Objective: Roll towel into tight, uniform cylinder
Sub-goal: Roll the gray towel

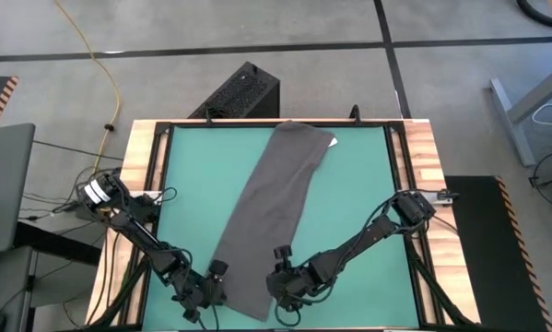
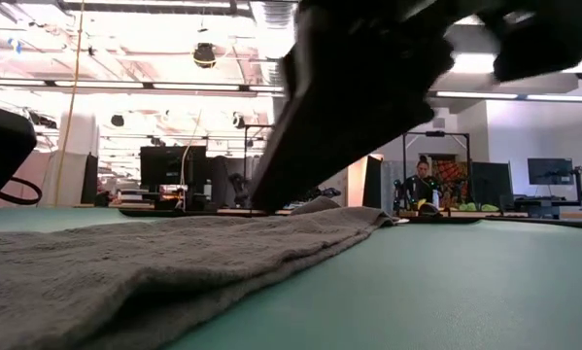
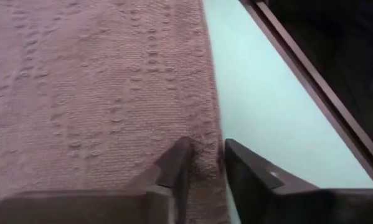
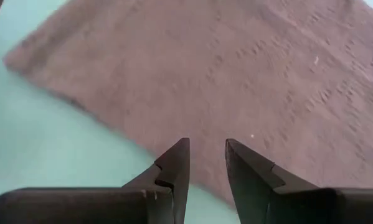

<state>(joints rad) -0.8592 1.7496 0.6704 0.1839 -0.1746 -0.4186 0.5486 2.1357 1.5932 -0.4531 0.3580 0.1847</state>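
My left tool (image 3: 205,158) straddles the towel (image 1: 276,217) edge, narrow gap, no grip yet. My right tool (image 4: 208,155) is narrow, empty, above the near end. Towel flat on worktop (image 1: 368,203). Rec: pinch both corners level, roll evenly.

Both arms are black, jointed, with thin black cables looping along their links. The left arm (image 1: 133,231) carries a white band near its base at nine o'clock. Each end effector, as on the right end effector (image 4: 208,163), has two dark wedge-shaped fingers (image 4: 174,165) tapering to points.
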